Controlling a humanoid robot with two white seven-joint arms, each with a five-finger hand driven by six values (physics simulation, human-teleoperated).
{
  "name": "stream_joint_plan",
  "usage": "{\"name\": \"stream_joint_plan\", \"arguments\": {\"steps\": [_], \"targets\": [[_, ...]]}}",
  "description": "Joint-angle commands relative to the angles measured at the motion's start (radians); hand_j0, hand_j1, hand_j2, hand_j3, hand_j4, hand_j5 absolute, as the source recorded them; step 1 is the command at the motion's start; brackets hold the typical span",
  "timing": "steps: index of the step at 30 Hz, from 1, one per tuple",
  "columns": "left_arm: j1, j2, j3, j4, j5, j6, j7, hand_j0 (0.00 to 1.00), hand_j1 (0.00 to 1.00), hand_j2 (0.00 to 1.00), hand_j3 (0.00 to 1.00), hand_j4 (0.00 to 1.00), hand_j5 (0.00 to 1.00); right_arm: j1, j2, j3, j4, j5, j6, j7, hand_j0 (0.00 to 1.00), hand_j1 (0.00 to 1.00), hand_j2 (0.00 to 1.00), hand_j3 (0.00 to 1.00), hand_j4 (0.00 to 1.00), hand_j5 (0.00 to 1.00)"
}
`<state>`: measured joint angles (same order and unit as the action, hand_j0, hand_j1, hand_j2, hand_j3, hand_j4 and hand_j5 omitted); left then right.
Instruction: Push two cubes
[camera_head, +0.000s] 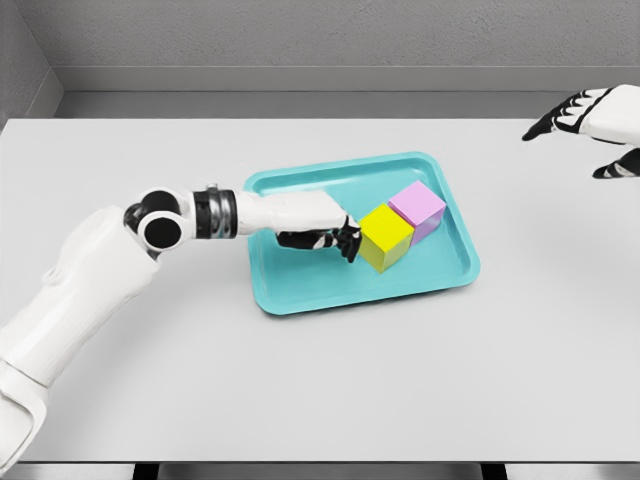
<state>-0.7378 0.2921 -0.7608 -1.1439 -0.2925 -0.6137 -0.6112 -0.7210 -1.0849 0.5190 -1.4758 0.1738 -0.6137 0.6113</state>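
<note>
1. Table (300, 400): flat, pale grey; it carries everything listed below.
2. Tray (300, 298): teal, shallow, with rounded corners; it lies near the middle of the table, slightly turned, and holds both cubes.
3. Yellow cube (386, 238): sits in the right half of the tray, towards its front edge, turned corner-on to the camera.
4. Pink cube (418, 207): sits in the right half of the tray, nearer the far right corner; one side appears to touch the yellow cube.
5. Left hand (325, 232): white shell with dark fingers; its arm reaches in across the tray's left edge. The fingers are curled narrow and grip nothing; the fingertips (349, 243) lie against the yellow cube's left face.
6. Right hand (590, 125): raised above the far right corner of the table, well apart from the tray, with fingers spread loosely and holding nothing.
</note>
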Motion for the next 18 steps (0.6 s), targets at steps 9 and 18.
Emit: {"name": "stream_joint_plan", "arguments": {"steps": [9, 18], "targets": [[-0.005, -0.067, -0.025, 0.119, -0.027, 0.003, 0.000, 0.35, 0.35, 0.35, 0.35, 0.35, 0.35, -0.006, 0.011, 0.070, -0.081, 0.006, 0.003, 0.000, 1.00, 1.00, 1.00, 1.00, 1.00, 1.00], [-0.015, -0.094, -0.023, 0.145, -0.030, 0.003, 0.000, 0.35, 0.35, 0.35, 0.35, 0.35, 0.35, -0.008, 0.003, 0.068, -0.080, 0.009, 0.003, 0.000, 1.00, 1.00, 1.00, 1.00, 1.00, 1.00]]}}
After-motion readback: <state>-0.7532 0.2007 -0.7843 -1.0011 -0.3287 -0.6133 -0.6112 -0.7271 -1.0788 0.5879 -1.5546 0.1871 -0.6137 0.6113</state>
